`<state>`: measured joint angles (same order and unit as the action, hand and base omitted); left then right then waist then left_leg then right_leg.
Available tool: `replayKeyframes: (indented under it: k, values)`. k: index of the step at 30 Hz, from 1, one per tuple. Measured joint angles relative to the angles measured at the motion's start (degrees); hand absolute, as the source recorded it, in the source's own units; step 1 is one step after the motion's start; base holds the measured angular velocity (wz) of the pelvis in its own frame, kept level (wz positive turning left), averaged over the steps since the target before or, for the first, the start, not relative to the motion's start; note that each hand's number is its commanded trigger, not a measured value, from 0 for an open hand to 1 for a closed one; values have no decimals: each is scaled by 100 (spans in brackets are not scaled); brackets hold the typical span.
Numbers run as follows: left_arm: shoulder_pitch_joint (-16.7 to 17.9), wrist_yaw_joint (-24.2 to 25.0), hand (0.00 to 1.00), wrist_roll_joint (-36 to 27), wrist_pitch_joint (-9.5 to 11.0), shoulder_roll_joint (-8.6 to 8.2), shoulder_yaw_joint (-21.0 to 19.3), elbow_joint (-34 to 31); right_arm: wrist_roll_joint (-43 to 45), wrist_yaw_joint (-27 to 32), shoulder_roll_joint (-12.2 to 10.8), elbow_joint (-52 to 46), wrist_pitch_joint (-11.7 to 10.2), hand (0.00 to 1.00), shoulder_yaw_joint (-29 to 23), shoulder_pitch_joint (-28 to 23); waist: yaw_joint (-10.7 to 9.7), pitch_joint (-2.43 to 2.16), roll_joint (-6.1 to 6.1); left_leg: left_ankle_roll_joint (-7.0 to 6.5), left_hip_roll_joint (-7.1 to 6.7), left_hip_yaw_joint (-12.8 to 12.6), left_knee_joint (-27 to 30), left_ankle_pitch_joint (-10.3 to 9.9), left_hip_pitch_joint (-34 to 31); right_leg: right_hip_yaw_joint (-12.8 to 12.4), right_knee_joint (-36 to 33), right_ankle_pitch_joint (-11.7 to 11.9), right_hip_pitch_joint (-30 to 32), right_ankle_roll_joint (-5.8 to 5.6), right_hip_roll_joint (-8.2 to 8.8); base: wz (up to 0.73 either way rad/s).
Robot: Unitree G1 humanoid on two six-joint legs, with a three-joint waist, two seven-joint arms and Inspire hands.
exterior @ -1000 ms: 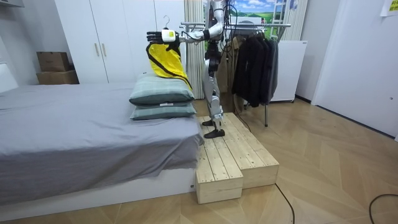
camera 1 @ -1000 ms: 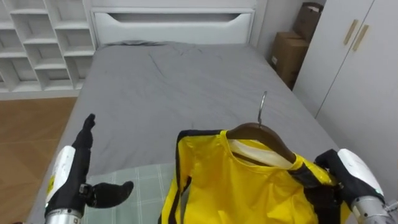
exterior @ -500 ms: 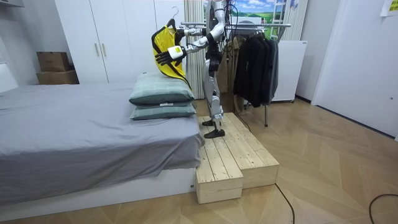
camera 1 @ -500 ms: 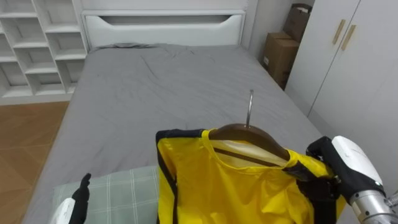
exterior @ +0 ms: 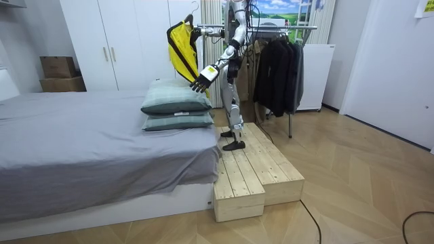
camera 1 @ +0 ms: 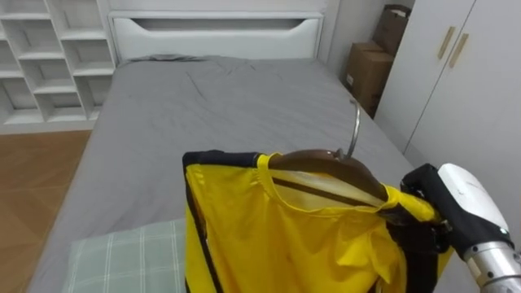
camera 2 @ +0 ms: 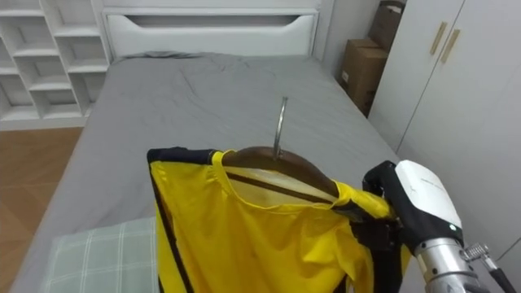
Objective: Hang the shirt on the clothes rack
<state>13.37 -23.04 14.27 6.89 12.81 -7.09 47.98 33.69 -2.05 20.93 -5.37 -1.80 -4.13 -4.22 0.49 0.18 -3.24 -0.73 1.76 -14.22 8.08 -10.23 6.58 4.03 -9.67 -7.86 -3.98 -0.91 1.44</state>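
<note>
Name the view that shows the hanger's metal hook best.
The left eye view: the hook stands clear against the grey bed and its curve shows. The right eye view shows it edge-on, as a straight rod. The room view shows it tiny, above the yellow garment.

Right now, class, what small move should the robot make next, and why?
Probably turn toward the clothes rack behind it: its right hand holds the wooden hanger with the yellow garment up over the bed, hook free, while the left hand hangs open.
</note>
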Motion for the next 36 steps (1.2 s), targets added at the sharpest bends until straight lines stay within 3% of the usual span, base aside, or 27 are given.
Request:
replayKeyframes:
  k: [8, 16, 27, 31, 36]
  values:
    - [496, -368, 0, -360, -53, -22, 4, 403, -1, 0, 0, -37, 10, 100, 3, -1, 94, 0, 3, 3, 51, 8, 6, -1, 0, 13, 2, 0, -4, 0, -7, 0]
    - [483, -406, 0, -343, -57, -83, 18, 612, -43, -127, 0, -204, 41, 100, 6, -7, 114, -6, 4, 6, 36, 27, 18, -4, -56, 10, 106, -5, -59, 5, -1, 0]
    - [209, 60, 0, -342, -214, -87, 63, 771, -46, -420, -31, -386, 27, 100, 13, -18, 114, -11, -49, 11, 8, 38, 13, -7, -105, 35, 95, 1, 9, 15, -7, 0]
    - [177, 279, 0, -343, -275, -90, 122, 766, 45, -422, -61, -385, 55, 100, 22, -18, 115, 3, -85, 13, 11, 41, 10, -14, -101, 41, 89, 2, 11, 15, -9, 0]
    - [96, 427, 0, -347, -276, -95, 181, 760, 288, -421, -263, -385, 57, 100, 52, -18, 86, 36, -177, 26, 38, 44, 14, -22, -110, 57, 76, 6, 10, 22, -30, 0]
